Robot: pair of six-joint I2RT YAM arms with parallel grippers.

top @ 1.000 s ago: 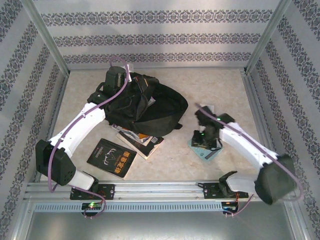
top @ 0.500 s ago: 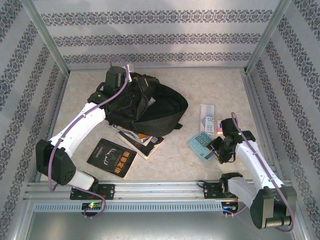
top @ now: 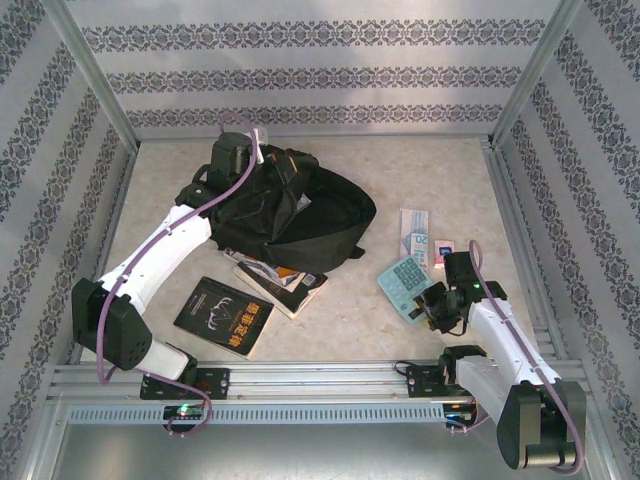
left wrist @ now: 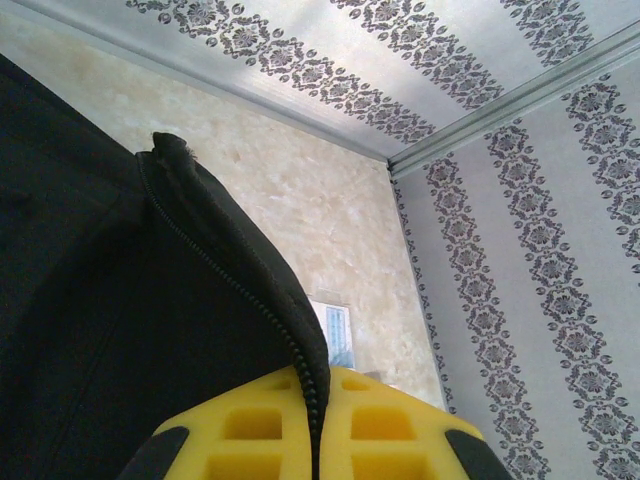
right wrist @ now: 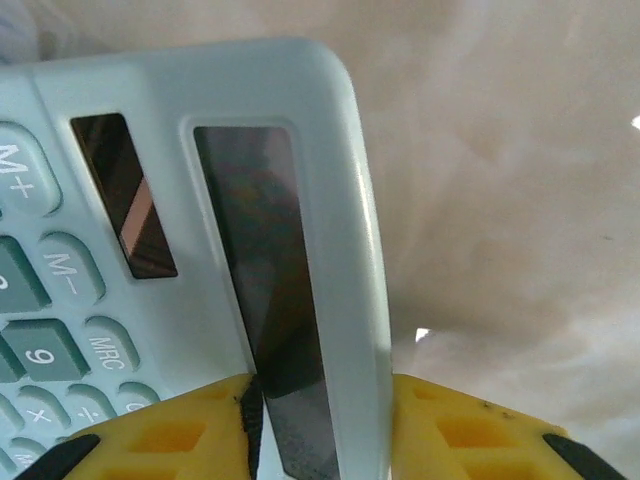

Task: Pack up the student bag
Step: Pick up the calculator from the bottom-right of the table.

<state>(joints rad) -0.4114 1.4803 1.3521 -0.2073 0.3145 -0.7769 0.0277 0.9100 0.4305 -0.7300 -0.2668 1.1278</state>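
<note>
The student bag [top: 300, 215], a large black backpack, lies open at the table's middle left. My left gripper [top: 240, 152] is at its far left rim, shut on the zipper edge [left wrist: 240, 290], which runs between the yellow fingers [left wrist: 250, 425] of that gripper [left wrist: 318, 390]. A pale green calculator [top: 405, 283] lies right of the bag. My right gripper [top: 433, 305] is at its near right end. In the right wrist view the gripper [right wrist: 320, 405] is part open around the calculator [right wrist: 200, 190] at its display end.
A black-covered book [top: 224, 316] lies near the front left. Other books [top: 283, 283] stick out from under the bag. A printed card [top: 415, 240] and a small pink item [top: 444, 247] lie behind the calculator. Metal frame rails border the table.
My right arm has drawn back toward the near right, and its gripper has come down at the calculator's end; the calculator has shifted slightly. The left arm and bag have not moved.
</note>
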